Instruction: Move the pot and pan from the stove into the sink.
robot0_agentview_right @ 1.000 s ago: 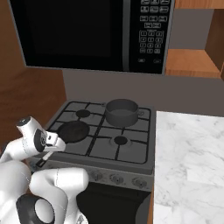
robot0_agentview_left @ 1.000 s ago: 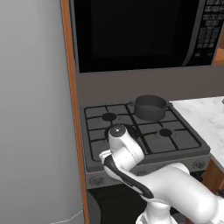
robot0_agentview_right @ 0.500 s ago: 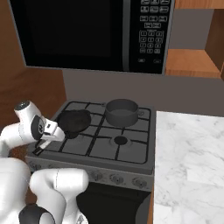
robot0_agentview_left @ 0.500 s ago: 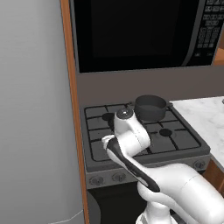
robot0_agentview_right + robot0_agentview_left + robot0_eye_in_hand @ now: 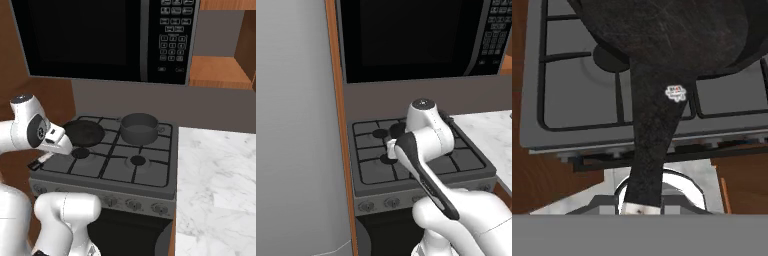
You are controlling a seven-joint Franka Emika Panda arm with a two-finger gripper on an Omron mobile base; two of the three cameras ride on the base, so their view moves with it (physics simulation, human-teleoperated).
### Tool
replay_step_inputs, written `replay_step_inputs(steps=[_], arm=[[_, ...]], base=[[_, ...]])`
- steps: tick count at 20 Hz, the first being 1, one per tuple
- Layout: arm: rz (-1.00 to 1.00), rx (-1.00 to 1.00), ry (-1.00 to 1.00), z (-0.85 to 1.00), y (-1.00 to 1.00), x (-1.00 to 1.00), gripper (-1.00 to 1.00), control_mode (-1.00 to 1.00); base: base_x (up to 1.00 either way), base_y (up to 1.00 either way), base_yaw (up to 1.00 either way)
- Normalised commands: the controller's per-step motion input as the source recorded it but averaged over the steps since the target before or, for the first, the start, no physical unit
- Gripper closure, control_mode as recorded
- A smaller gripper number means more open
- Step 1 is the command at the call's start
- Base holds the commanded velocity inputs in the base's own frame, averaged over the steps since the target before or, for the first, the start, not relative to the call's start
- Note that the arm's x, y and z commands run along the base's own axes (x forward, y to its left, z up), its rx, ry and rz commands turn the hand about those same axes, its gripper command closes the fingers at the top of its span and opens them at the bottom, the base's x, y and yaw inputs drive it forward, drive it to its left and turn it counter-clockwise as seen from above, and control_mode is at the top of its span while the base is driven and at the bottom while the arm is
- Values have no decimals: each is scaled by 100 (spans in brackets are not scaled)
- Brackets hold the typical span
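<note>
The hand (image 5: 643, 202) is gripping the pan's (image 5: 662, 45) handle partway along, closed on it where the silver band shows. The handle is running long and thin toward the stove's (image 5: 150, 172) front edge, a small white sticker on its matte black surface. The flat, round, shallow pan (image 5: 83, 133) is sitting over the back left burner. Beside it, the pot (image 5: 139, 128), a short dark grey straight-walled cylinder, is standing upright on the back right burner.
</note>
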Motion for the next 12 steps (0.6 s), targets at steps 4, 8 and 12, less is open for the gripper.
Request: replay_step_inputs(steps=[4,8,12], arm=[[1,0,-2,52,-17,-99,100,-100],[4,0,-10,26,-16,-100,100,-100],[7,-3,-26,3,-25,-89,100,-100]], base=[[0,0,0],[0,0,0],[0,0,0]])
